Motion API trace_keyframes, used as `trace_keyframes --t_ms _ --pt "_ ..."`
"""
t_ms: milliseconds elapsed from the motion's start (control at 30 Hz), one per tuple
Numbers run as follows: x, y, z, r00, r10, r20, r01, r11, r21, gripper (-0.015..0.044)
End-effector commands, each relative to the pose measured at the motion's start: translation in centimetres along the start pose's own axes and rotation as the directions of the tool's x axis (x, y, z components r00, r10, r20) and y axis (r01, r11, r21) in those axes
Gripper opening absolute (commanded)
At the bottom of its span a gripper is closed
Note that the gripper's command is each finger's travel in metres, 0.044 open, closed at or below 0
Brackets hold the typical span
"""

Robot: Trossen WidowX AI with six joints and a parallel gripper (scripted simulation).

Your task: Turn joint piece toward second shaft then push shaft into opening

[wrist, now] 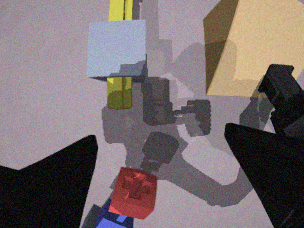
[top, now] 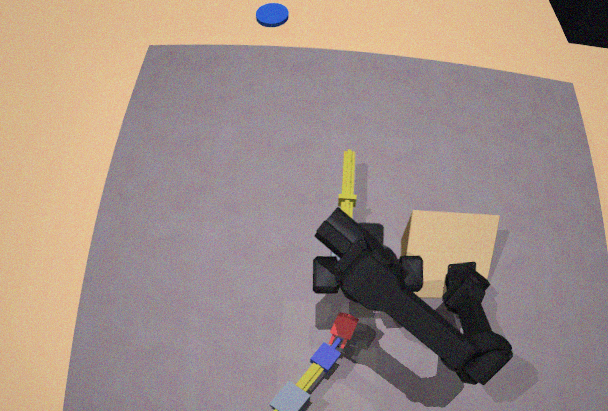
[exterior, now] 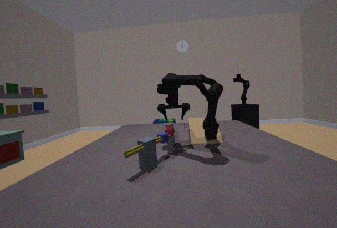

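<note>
The claw (exterior: pixel 174 114) hangs wide open and empty above the red joint (wrist: pixel 135 192), which is held up off the surface on the end of the fixed shaft. The joint looks rigid, small and hinged; pinch its flat opposite faces.

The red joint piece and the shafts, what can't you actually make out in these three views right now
- Red joint piece, wrist view: its opening's direction is unreadable; blur.
- Second shaft, top view: its near end and block lie under the open gripper.
- Fixed shaft's grey block, top view: cut off by the bottom edge.
- Joint piece, exterior view: too small, its hinges are lost.
</note>
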State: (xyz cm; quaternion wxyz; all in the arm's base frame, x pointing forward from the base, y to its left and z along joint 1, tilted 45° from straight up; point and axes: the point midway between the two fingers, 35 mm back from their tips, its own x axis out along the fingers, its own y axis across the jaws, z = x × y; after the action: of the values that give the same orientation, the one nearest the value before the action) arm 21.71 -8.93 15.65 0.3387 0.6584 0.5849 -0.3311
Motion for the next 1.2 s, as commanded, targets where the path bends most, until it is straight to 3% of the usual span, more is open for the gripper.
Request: trace_keyframes --t_ms 0,333,567,867,1167 --pt "0.3 0.1 0.1 1.0 -0.026 0.005 0.025 0.994 0.106 0.044" --pt "0.8 0.2 -0.1 0.998 -0.064 0.017 0.054 0.933 0.355 0.044" --pt "1.1 0.2 -0.1 0.998 -0.065 0.016 0.055 0.931 0.36 0.044" --pt "4.5 0.2 -0.8 0.997 -0.08 0.001 0.074 0.927 0.369 0.044" --pt "4.0 1.6 -3.7 0.997 -0.079 0.003 0.072 0.927 0.369 0.044"
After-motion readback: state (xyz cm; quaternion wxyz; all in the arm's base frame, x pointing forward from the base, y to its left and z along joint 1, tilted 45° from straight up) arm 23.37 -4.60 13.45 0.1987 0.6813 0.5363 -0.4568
